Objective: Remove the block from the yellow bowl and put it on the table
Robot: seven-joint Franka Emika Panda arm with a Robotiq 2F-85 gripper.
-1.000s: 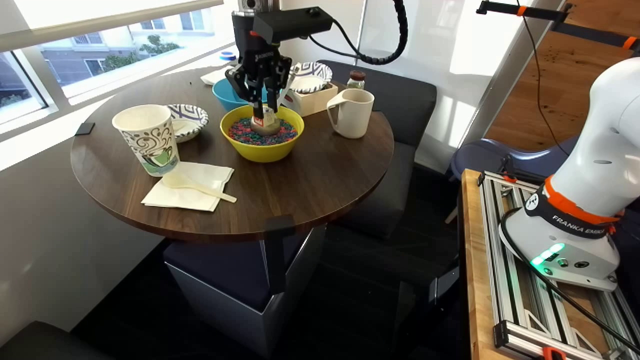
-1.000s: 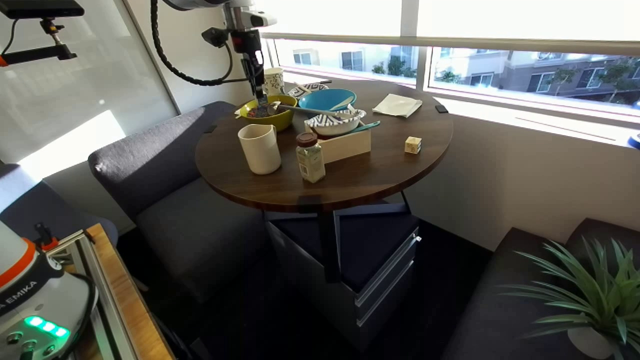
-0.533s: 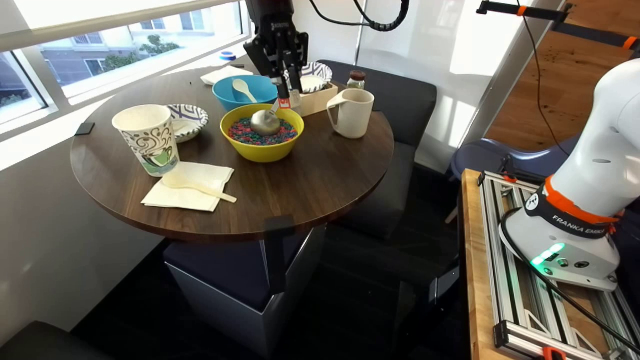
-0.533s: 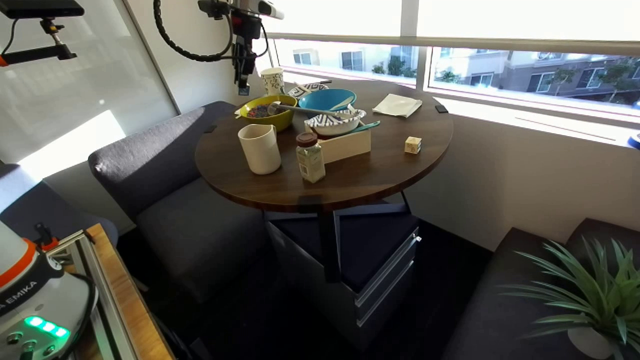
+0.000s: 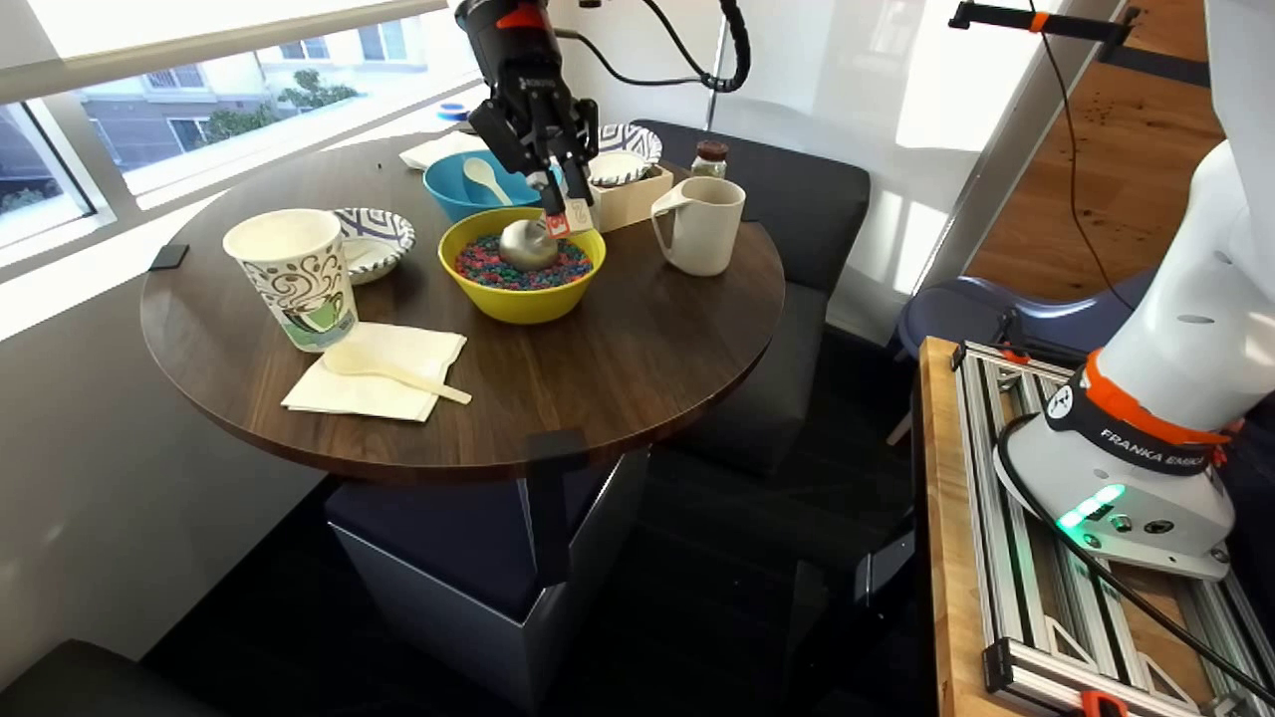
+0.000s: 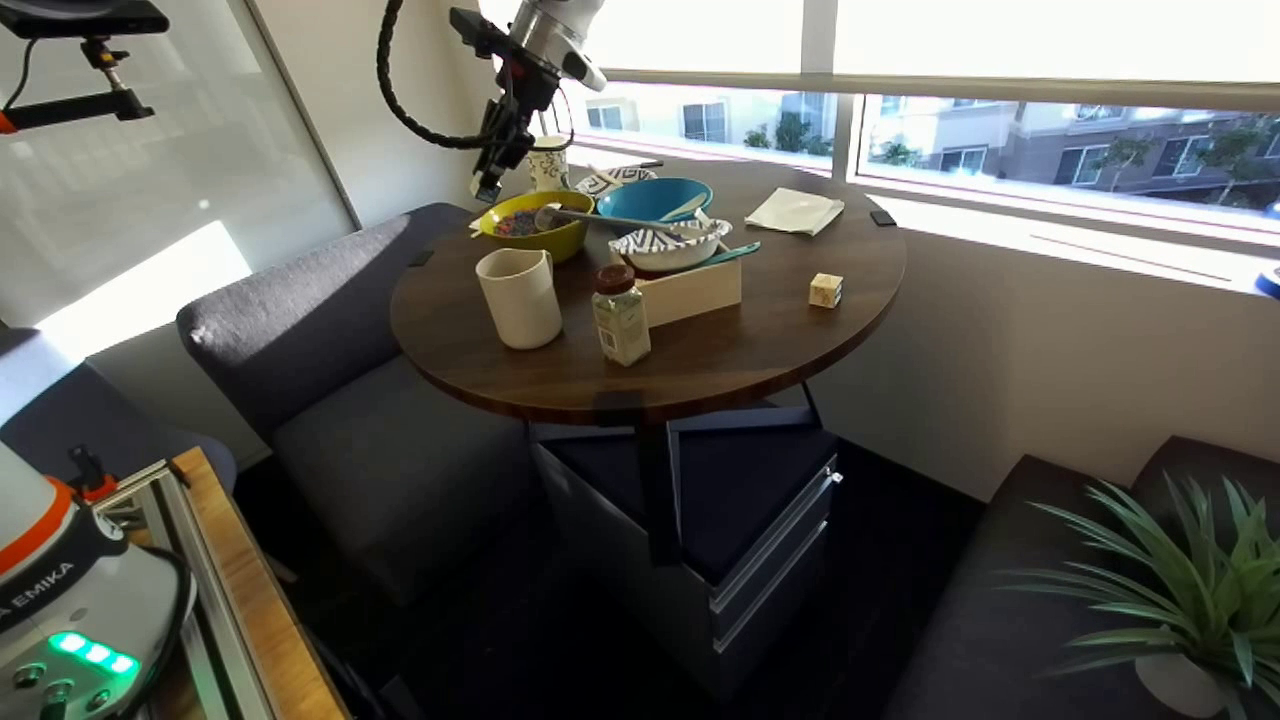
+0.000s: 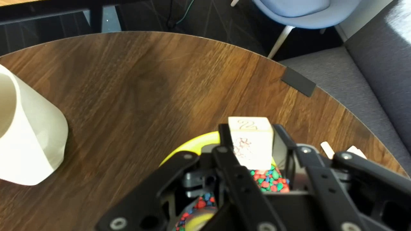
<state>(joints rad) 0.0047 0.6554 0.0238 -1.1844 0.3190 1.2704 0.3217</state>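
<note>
My gripper [image 7: 252, 136] is shut on a small pale wooden block [image 7: 253, 149] marked with a 2. The block also shows between the fingertips in an exterior view [image 5: 572, 219], with a red face and a white face. The gripper is tilted and holds it in the air above the yellow bowl [image 5: 522, 301], near the rim. The bowl also shows in an exterior view [image 6: 572, 240] and holds small coloured pebbles and a metal ladle [image 5: 526, 247]. The round brown table [image 5: 598, 368] lies under everything. In the wrist view the fingers hide much of the bowl.
A white mug [image 5: 709, 234], a blue bowl [image 5: 453, 184] and a wooden box [image 6: 700, 295] with a patterned bowl stand close by. A spice jar [image 6: 622, 325], another block [image 6: 826, 290], a paper cup [image 5: 299, 279] and a napkin with a spoon [image 5: 383, 383] are also on the table.
The gripper has risen out of the yellow bowl with the block between its fingers. Since half a second ago it has tilted and come slightly higher. The dishes have not moved.
</note>
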